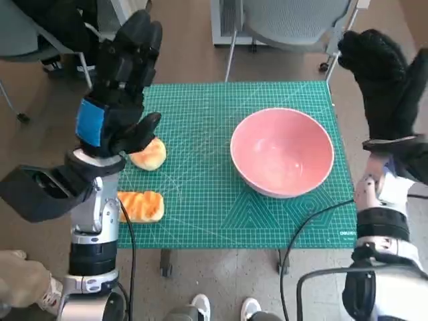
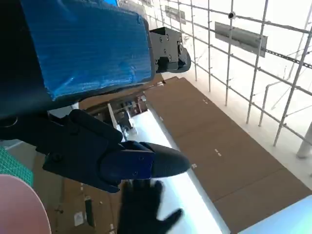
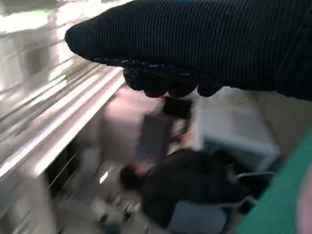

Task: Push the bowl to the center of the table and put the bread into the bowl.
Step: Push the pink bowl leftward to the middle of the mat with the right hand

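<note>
Seen from above, a small table covered by a green gridded cutting mat (image 1: 200, 200) sits on a grey-brown floor. A round, pale pink bowl (image 1: 282, 152) rests on the mat, toward the robot's right half and near the right edge rather than the middle. The bowl holds nothing.

Two pieces of bread lie on the mat's left side. A round golden bun (image 1: 150, 154) is partly hidden under the thumb of the left hand. A flat, striped orange-yellow pastry (image 1: 140, 205) lies nearer the robot at the mat's left edge, just beside the left forearm.

The black left hand with blue tape over its back (image 1: 120, 87) is raised above the table's left edge, fingers extended upward and apart, holding nothing. The right hand in a black knitted glove (image 1: 381, 80) is lifted beside the table's right edge, past the bowl and not touching it, fingers bunched together and empty.

A grey chair (image 1: 294, 23) stands beyond the far edge of the table. The right wrist view, blurred, shows a seated person in dark clothing (image 3: 190, 190).
</note>
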Controlling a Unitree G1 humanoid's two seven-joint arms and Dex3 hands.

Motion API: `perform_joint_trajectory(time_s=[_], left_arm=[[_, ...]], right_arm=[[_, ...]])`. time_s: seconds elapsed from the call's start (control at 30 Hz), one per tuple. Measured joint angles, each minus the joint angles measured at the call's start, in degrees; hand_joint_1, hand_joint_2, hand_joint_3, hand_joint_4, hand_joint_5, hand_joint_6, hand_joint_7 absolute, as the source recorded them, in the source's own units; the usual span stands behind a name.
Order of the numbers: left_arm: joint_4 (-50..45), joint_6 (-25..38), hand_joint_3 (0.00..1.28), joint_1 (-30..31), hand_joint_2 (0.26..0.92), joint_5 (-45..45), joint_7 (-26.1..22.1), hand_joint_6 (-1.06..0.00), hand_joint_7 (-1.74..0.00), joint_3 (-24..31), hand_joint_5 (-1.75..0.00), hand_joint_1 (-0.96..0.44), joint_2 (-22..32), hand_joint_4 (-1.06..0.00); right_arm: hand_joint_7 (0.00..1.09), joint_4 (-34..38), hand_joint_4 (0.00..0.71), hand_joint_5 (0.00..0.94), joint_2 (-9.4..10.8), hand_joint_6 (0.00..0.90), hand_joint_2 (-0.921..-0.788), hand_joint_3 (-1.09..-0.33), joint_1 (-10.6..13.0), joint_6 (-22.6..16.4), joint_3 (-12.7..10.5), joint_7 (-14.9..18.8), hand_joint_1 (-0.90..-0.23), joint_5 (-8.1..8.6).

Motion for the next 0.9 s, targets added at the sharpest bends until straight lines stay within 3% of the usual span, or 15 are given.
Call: perform_joint_trajectory(time_s=[0.23, 0.5, 0.9], left_arm=[[-0.6, 0.3, 0.43, 0.6, 0.921, -0.1, -0.2, 0.0, -0.32, 0.1, 0.0, -0.56, 0.0, 0.0], [-1.8, 1.4, 0.45, 1.4, 0.921, -0.3, -0.4, 0.0, -0.3, 0.5, 0.0, -0.56, 0.4, 0.0], [-3.7, 2.3, 0.46, 2.0, 0.921, -0.3, -0.2, 0.0, -0.29, 1.0, 0.0, -0.55, 0.8, 0.0]], right_arm=[[0.05, 3.7, 0.301, 0.015, -0.8, 0.402, -0.921, -0.897, 0.0, 1.8, 0.0, -5.7, -0.672, -2.41], [0.06, 5.6, 0.323, 0.021, -1.2, 0.428, -0.921, -0.909, 0.0, 5.2, 0.0, -9.7, -0.664, -4.39], [0.11, 7.3, 0.384, 0.032, -1.1, 0.518, -0.921, -0.869, 0.7, 11.0, -1.2, -12.9, -0.707, -4.58]])
